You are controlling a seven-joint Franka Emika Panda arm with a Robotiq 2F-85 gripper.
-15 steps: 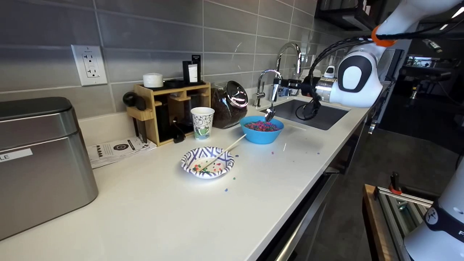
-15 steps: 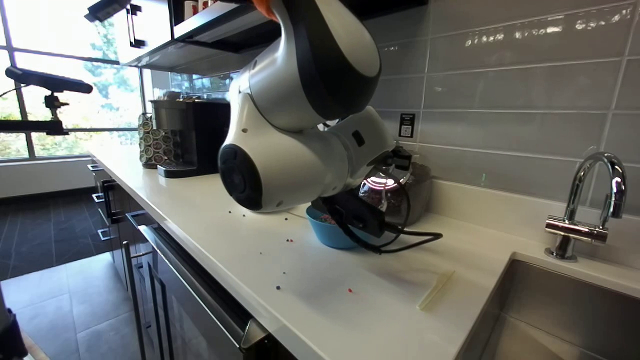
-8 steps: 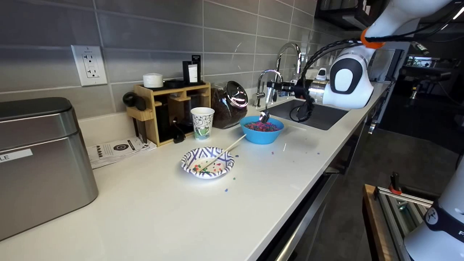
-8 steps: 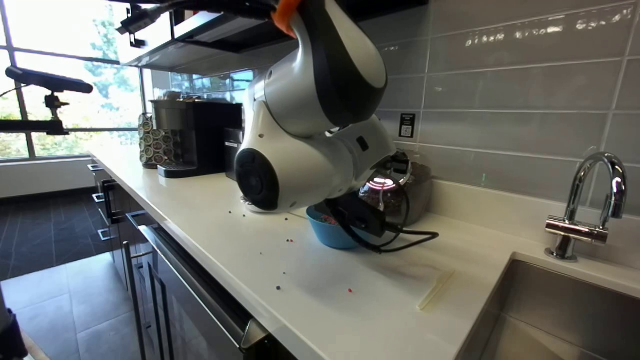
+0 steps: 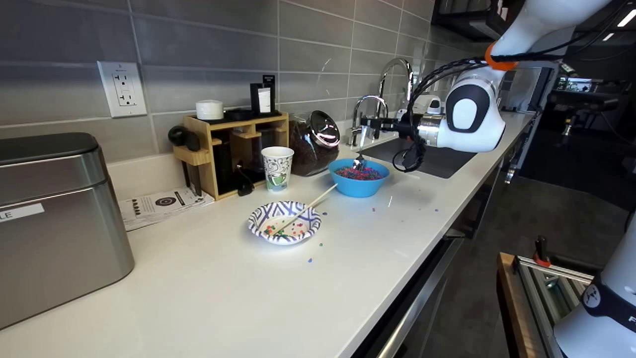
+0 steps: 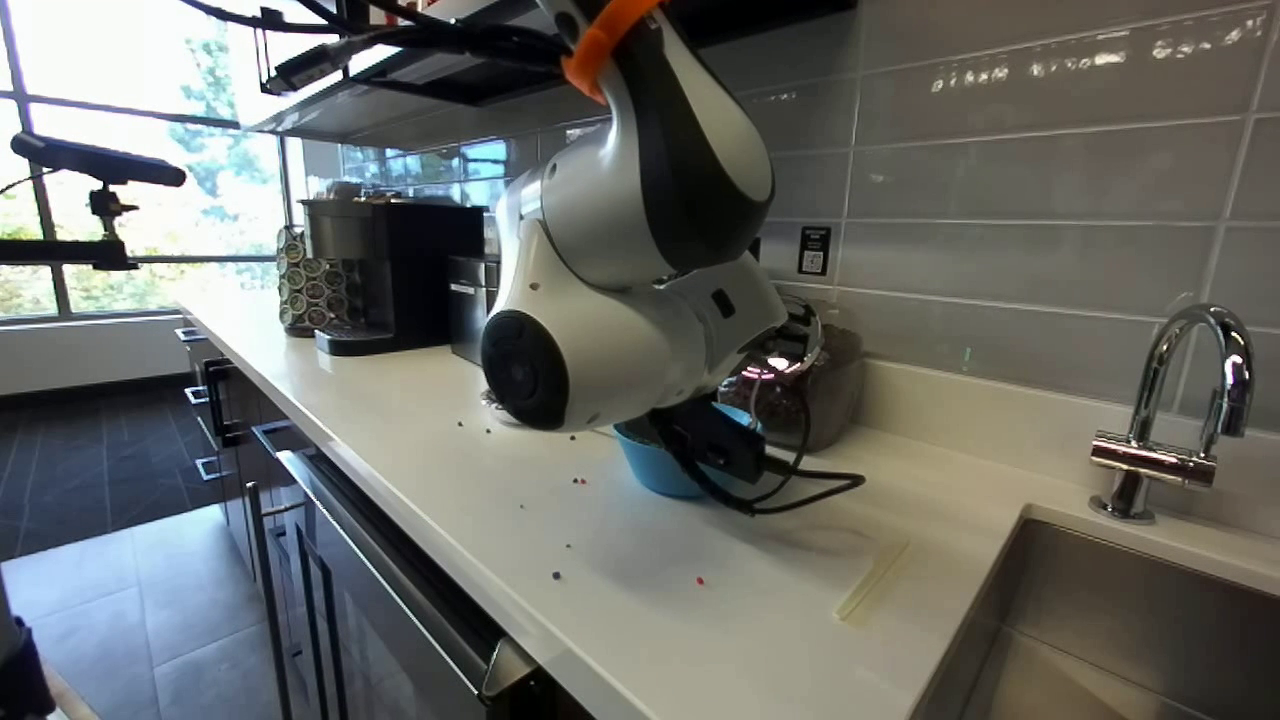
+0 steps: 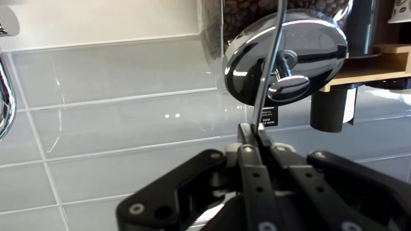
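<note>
My gripper point(image 5: 366, 122) is shut on the handle end of a metal spoon point(image 5: 362, 141). The spoon hangs nearly upright with its bowl down, over the blue bowl point(image 5: 356, 188). The spoon's tip overlaps the pink, blue and purple beads point(image 5: 371, 174) in it; I cannot tell whether it touches them. In the wrist view the gripper point(image 7: 256, 130) pinches the spoon's handle point(image 7: 272, 54), and the spoon's lower end is out of frame. In an exterior view the arm hides the gripper and spoon, and the blue bowl point(image 6: 652, 460) shows partly.
A patterned paper bowl point(image 5: 256, 229) holds a few beads and a thin stick point(image 5: 326, 193). A paper cup point(image 5: 277, 171), a coffee-bean jar point(image 5: 304, 151) and a wooden organizer point(image 5: 202, 144) stand along the wall. A sink point(image 6: 1060, 610) and faucet point(image 6: 1140, 460) lie beyond the bowl. Loose beads dot the counter.
The arm has moved toward the paper-bowl side, carrying the spoon. The spoon's lower end has gone lower, from above the blue bowl's far side to over its beads. The bowls have not moved.
</note>
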